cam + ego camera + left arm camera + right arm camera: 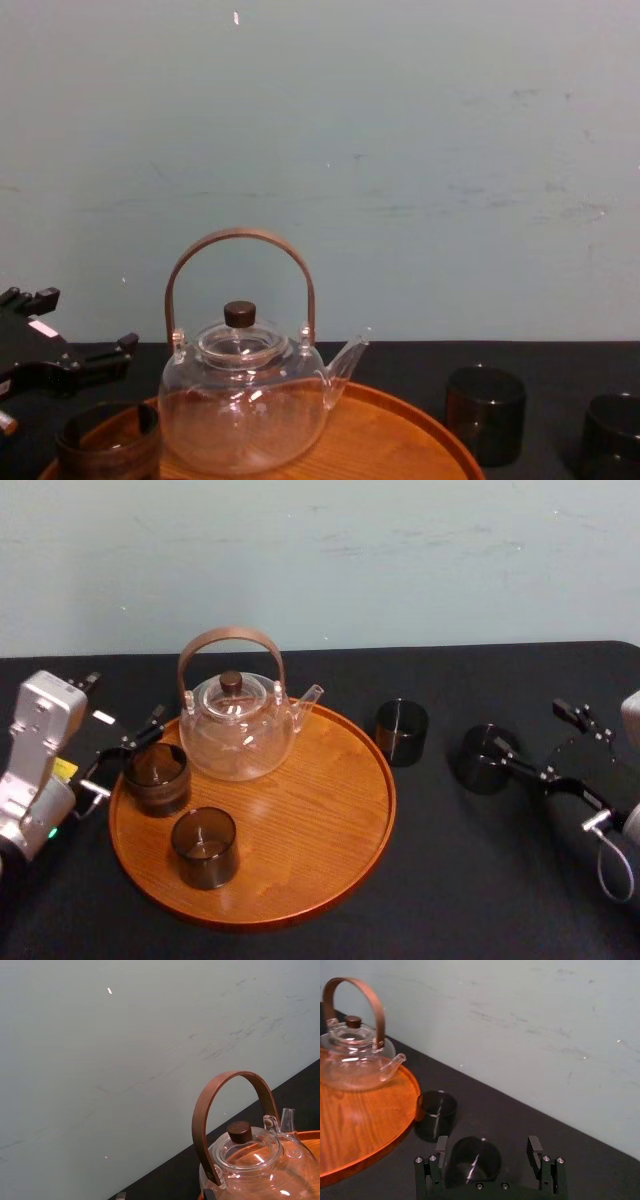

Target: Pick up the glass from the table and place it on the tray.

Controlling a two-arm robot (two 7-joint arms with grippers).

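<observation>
The black surface (450, 880) carries everything. On its left half lies the round wooden tray (320, 810). A clear teapot (240, 730) sits at the tray's far side. Two dark cups share the tray with it: the left-rim glass (155, 777) and the front glass (204, 847), nearer the robot. Two more stand on the surface to the right of the tray. The spare glass (401, 732) is just beside the rim. Farther right, well apart from the tray, is the glass (487, 758) this step concerns.

The right hand (488, 1146) is above the surface with its fingers spread wide and the glass below them. The glass sits clear of both fingers, so nothing is gripped yet. The left hand (125, 753) waits at the tray's left edge, also spread. The left-rim glass stands at its fingertips. I cannot tell whether they touch, but it does not look clamped.

This looks like the approach to the grasp. Next the right hand needs to come down and close evenly; the off-centre glass may slide as the fingers meet it. Then comes a lift high enough to clear the spare glass and the rim. The carry goes left, and the glass should be set down on bare wood near the tray's right side, clear of the spout.
</observation>
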